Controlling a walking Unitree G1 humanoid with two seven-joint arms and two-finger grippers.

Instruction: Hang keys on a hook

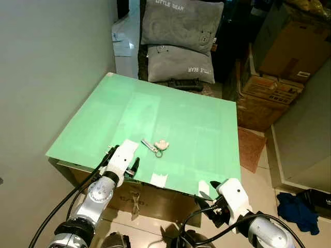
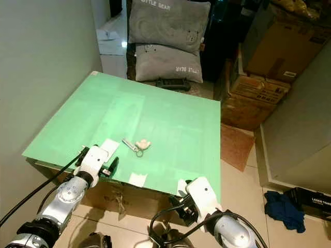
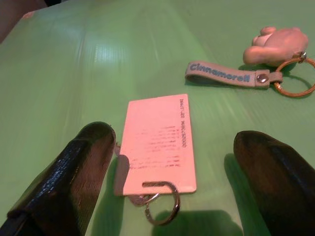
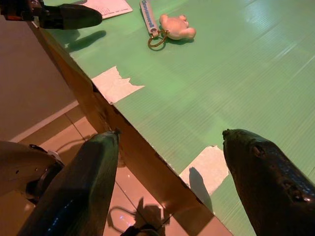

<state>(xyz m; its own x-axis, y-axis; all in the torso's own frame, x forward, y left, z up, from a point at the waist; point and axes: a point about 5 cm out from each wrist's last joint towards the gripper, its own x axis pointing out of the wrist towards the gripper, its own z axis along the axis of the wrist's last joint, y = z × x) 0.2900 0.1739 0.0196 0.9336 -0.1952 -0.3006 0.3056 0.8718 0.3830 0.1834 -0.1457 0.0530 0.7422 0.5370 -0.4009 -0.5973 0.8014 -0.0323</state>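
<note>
Reaching for the keys
The left gripper, fingers spread wide, straddles the pale pink card tag to grab it; the right gripper waits open.

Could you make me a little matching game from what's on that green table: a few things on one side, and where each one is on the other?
Things:
1. card
2. strap
3. left gripper
4. right gripper

Places:
A. open over the table's near edge, by a piece of tape
B. flat between two open black fingers
C. open over the card
D. lying beside a pale charm, joined to a ring

Pairs: 1-B, 2-D, 3-C, 4-A
</note>
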